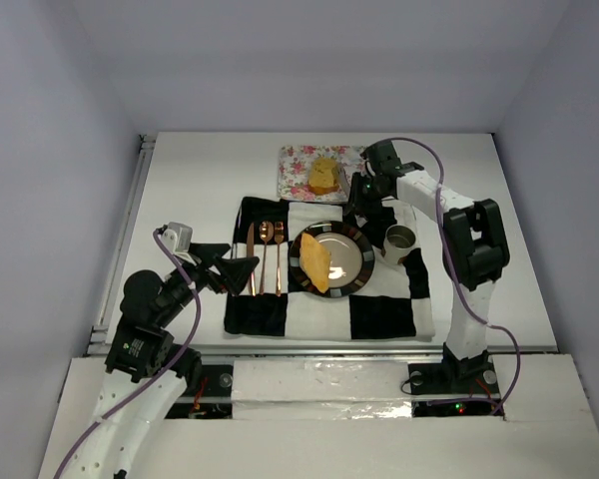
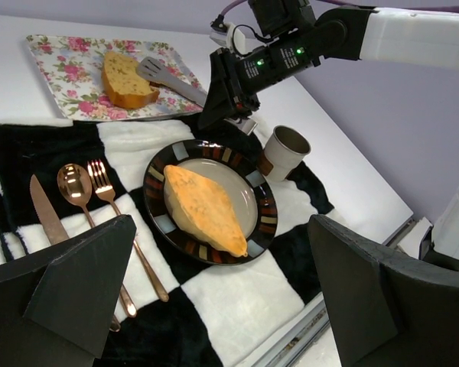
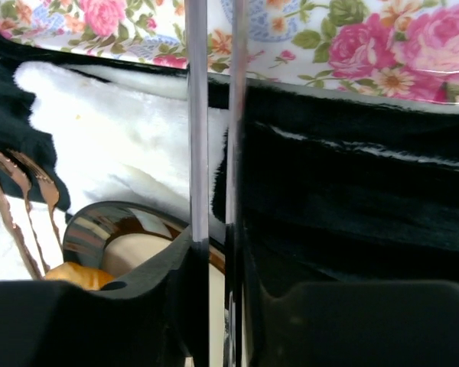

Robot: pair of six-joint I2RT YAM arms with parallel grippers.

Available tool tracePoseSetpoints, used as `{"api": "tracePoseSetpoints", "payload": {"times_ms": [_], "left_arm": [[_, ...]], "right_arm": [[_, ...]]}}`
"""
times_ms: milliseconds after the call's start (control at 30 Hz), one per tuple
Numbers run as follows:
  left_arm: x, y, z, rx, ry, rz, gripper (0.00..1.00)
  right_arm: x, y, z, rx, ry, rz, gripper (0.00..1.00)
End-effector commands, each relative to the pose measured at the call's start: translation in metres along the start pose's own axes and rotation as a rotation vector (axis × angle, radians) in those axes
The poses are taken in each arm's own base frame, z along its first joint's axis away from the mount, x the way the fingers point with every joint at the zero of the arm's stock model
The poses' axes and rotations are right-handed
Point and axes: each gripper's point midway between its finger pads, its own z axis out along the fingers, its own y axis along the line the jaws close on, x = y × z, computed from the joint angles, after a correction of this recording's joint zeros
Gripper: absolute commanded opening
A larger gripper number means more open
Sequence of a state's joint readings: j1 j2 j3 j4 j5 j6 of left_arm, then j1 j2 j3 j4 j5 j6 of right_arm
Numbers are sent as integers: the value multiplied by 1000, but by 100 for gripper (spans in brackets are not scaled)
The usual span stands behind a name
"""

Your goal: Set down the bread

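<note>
On the table (image 1: 180,200), I log by size:
- Checkered mat (image 1: 379,314), black and white, under most items.
- Floral tray (image 1: 295,165), at the mat's far edge.
- Plate (image 1: 364,249), mid-mat.
- Right gripper (image 2: 223,115), over the tray's near right corner, clamped on grey tongs (image 2: 164,75). The tong head lies on the tray, just beside the square bread (image 2: 125,79).
- Left gripper (image 1: 235,261), fingers spread wide, holding nothing, at the mat's left by the cutlery.
- Long bread (image 2: 203,208), on the plate, ahead of the left gripper and apart from it.
- Cup (image 1: 399,241), right of the plate.
- Knife (image 1: 250,257), spoon (image 1: 265,254) and fork (image 1: 279,254), left of the plate.
</note>
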State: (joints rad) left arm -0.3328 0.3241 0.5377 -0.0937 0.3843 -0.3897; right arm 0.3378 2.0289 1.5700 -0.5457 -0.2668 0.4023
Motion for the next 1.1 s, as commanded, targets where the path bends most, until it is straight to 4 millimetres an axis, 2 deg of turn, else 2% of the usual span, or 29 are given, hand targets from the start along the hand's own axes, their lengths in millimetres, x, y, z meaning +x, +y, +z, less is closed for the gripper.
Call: {"api": "tracePoseSetpoints", "payload": {"times_ms": [0, 33, 133, 167, 267, 300, 333, 400, 467, 500, 533, 567, 633, 667, 700, 767, 800, 867, 1067], "left_arm": [[-12, -7, 1, 31, -47, 23, 97], [-11, -6, 1, 29, -45, 21, 97], [-11, -6, 2, 27, -43, 19, 97], [-10, -5, 3, 24, -41, 18, 97], [-9, -4, 3, 21, -38, 15, 97], [-10, -4, 3, 20, -38, 15, 97], [-9, -3, 4, 17, -36, 14, 97], [-9, -3, 4, 15, -36, 14, 97], [-8, -2, 4, 12, -34, 13, 97], [-9, -2, 4, 12, -36, 13, 97], [-9, -2, 4, 8, -36, 11, 97], [-9, -1, 4, 6, -34, 10, 96], [-8, 0, 5, 4, -31, 9, 96], [-8, 0, 5, 4, -30, 8, 96], [-8, 0, 5, 3, -29, 10, 96], [-7, 0, 6, 2, -28, 9, 96], [-7, 0, 6, 1, -28, 9, 96], [-8, 1, 6, -2, -28, 8, 96], [-8, 2, 6, -10, -30, 5, 96]], "right_arm": [[-16, 20, -10, -89, -44, -29, 26], [-17, 21, -13, -93, -58, -32, 21], [-24, 30, -36, -110, -121, -40, 16], [-30, 38, -56, -126, -165, -51, 16], [-25, 45, -82, -156, -209, -48, 15], [-27, 54, -107, -183, -257, -60, 15], [-12, 49, -107, -182, -237, -45, 15], [5, 55, -121, -199, -244, -60, 15], [36, 56, -138, -209, -251, -63, 15], [59, 50, -148, -207, -254, -51, 15], [58, 61, -165, -240, -291, -58, 15], [85, 47, -157, -214, -259, -36, 14], [114, 50, -166, -238, -247, -10, 14], [137, 43, -174, -245, -251, 2, 14], [155, 46, -175, -262, -230, -3, 14], [179, 45, -187, -288, -230, 46, 14], [195, 35, -180, -269, -202, 67, 14], [211, 43, -190, -331, -191, 111, 14], [241, 22, -177, -296, -135, 199, 15]]}}
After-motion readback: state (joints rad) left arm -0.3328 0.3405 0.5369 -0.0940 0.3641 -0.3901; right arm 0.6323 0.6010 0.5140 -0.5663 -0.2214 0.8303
